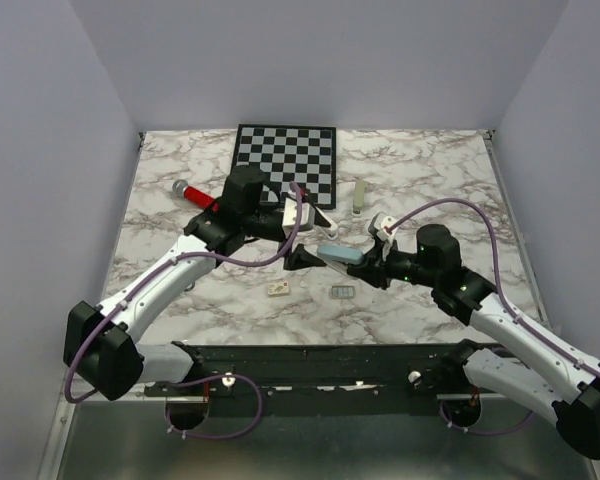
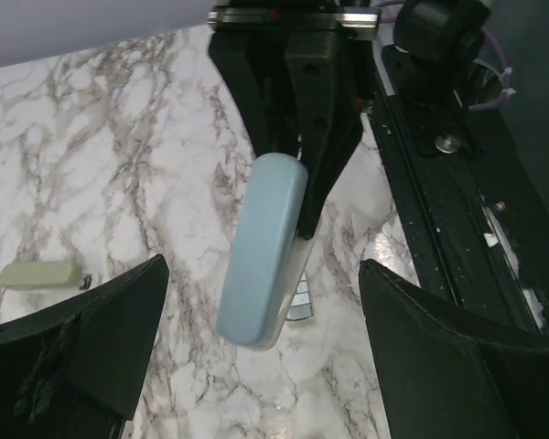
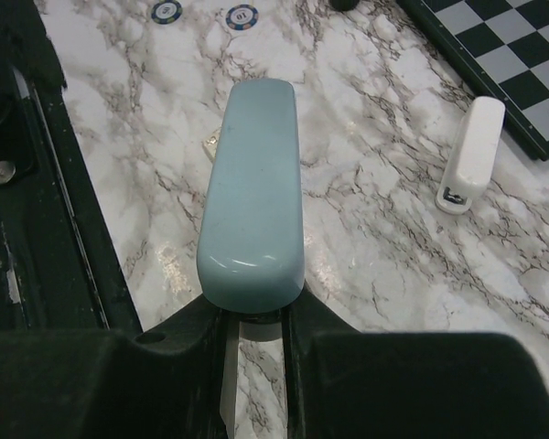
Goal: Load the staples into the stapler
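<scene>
In the left wrist view, the blue stapler (image 2: pixel 265 247) hides most of the staples (image 2: pixel 303 301).

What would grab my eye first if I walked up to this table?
The pale blue stapler, clamped in the right gripper over the middle of the marble table, with the left gripper open and facing it. Behind them lies a black-and-white chessboard at the far edge, and the small grey staples sit on the table nearer the front.
</scene>
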Motion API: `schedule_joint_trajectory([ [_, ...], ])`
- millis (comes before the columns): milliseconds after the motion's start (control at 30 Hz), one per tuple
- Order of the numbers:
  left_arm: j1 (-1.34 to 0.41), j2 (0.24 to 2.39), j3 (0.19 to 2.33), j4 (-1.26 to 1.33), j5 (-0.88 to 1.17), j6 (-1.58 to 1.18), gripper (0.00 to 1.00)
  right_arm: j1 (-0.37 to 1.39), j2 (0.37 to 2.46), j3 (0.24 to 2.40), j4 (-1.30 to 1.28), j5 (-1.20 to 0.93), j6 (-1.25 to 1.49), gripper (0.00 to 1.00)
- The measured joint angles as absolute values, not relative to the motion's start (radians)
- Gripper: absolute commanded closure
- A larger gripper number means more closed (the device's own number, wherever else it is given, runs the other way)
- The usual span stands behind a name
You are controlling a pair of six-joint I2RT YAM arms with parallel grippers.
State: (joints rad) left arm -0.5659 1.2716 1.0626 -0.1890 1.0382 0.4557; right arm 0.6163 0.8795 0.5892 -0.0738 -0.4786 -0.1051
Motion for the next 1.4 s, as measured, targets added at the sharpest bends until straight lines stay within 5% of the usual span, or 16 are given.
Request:
schedule_joint_trajectory([
  [767, -0.685, 1.435, 1.205, -0.49, 1.044, 0.614, 0.28, 0.616, 0.95, 0.676, -0.128, -0.626, -0.158, 0.97],
  [1067, -0.69, 1.481, 1.256, -0.552, 1.036, 0.646, 0.57, 0.616, 0.993, 0.716, -0.139, -0.651, -0.175, 0.96],
  [1233, -0.689, 1.494, 1.272, -0.591, 1.008, 0.666, 0.99, 0.617, 1.017, 0.721, -0.148, -0.665, -0.186, 0.91],
  [1400, -0.69, 1.493, 1.272, -0.606, 0.975, 0.677, 1.0, 0.62, 1.03, 0.722, -0.144, -0.661, -0.188, 0.79],
])
